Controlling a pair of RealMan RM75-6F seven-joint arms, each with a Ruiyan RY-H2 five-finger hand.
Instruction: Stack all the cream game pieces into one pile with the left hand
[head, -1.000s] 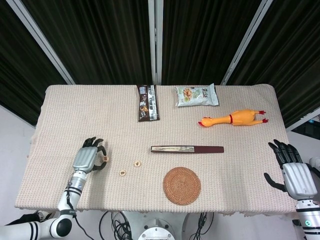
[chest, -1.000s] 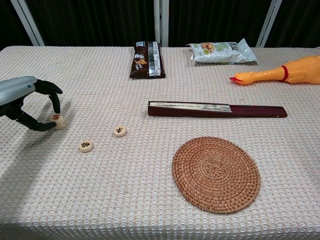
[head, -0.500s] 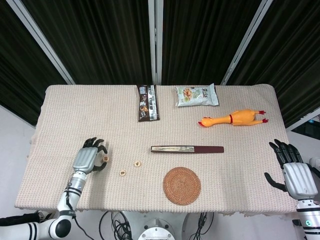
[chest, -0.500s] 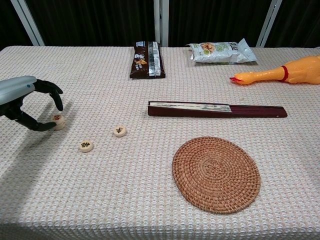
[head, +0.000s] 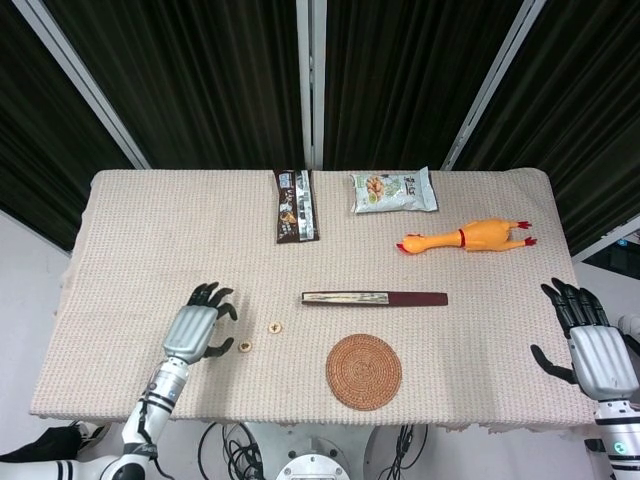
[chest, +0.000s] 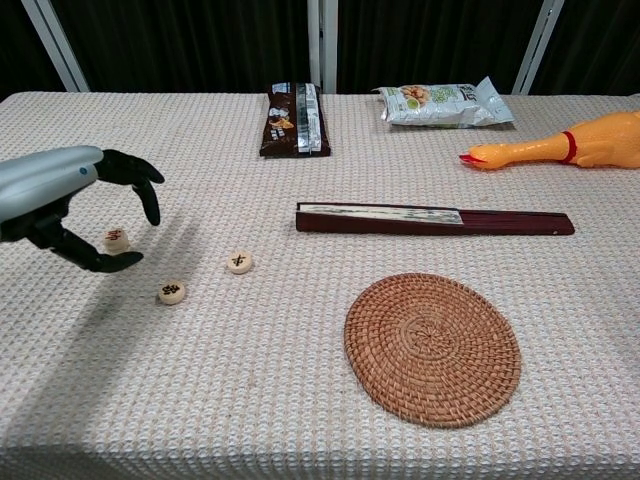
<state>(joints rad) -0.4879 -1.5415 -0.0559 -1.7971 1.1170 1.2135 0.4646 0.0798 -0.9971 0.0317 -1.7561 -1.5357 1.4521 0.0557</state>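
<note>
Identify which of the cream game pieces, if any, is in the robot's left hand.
None: the leftmost cream round game piece sits on another, and the left hand is open and empty. The other two cream pieces lie flat on the cloth, untouched.

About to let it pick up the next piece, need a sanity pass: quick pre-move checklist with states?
1. Piece held: none, the left hand is open and empty: ok.
2. Target pieces free: near piece and far piece lie flat, apart: ok.
3. Stack started: yes, one piece sits on another: ok.
4. Grip firmness: nothing gripped.
5. Right hand open at the table edge, out of the way: ok.
6. Fan and coaster off the path: ok.
</note>
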